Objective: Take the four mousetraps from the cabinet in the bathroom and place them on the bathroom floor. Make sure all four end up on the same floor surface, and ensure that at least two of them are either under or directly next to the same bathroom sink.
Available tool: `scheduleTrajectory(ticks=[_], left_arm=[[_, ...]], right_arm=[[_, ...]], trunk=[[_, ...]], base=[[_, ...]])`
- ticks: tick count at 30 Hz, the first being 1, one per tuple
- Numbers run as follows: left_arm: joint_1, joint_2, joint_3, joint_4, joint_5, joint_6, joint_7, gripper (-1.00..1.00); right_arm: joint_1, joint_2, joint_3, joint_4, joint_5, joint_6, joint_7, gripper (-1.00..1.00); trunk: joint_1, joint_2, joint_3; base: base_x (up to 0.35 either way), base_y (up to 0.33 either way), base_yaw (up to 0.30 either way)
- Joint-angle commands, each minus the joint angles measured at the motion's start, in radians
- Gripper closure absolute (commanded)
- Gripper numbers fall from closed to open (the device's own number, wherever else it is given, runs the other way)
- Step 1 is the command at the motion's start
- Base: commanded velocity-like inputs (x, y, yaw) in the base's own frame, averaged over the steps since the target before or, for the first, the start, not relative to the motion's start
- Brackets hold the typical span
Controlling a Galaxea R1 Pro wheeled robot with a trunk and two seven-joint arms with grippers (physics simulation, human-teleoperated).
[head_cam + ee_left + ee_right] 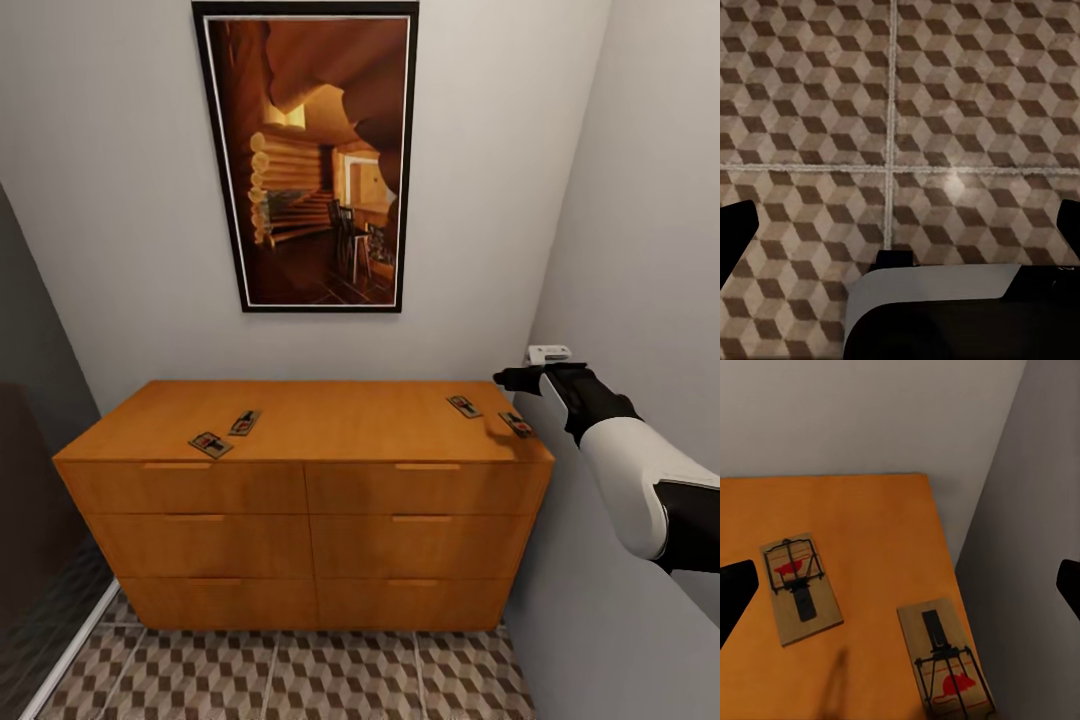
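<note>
Nearest, at the bottom of the head view, lay the bathroom floor [340,680], bare of traps. My left claw [900,225] hung over those tiles [810,90], spread wide and empty. Beyond stood the cabinet [300,520], all four mousetraps on its top: two left [210,444] [245,422], two right [464,406] [516,424]. I held the right claw [522,379] above that right pair, probably lining up a pick; it gaped wide, touching nothing.
</note>
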Motion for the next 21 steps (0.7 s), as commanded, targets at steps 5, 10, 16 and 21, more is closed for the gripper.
scheduleTrajectory(ticks=[5,10,16,21], left_arm=[[0.0,0.0,0.001,0.002,-0.005,-0.001,0.005,-1.0],[0.0,-0.001,0.001,0.003,-0.005,-0.001,0.005,-1.0],[0.0,-0.001,0.001,0.003,-0.005,-0.001,0.005,-1.0],[0.0,0.0,0.001,0.003,-0.005,-0.001,0.005,-1.0]], right_arm=[[0.0,0.0,-0.008,-0.002,0.011,0.005,0.008,-1.0],[0.0,0.0,-0.008,-0.002,0.011,0.005,0.008,-1.0],[0.0,-0.001,-0.008,-0.002,0.011,0.005,0.008,-1.0],[0.0,-0.01,-0.008,-0.002,0.011,0.005,0.008,-1.0]], trunk=[[0.0,0.0,-0.007],[0.0,0.0,-0.013],[0.0,0.0,-0.02],[0.0,0.0,-0.023]], base=[[0.0,0.0,0.0],[0.0,0.0,0.0],[0.0,0.0,0.0],[0.0,0.0,0.0]])
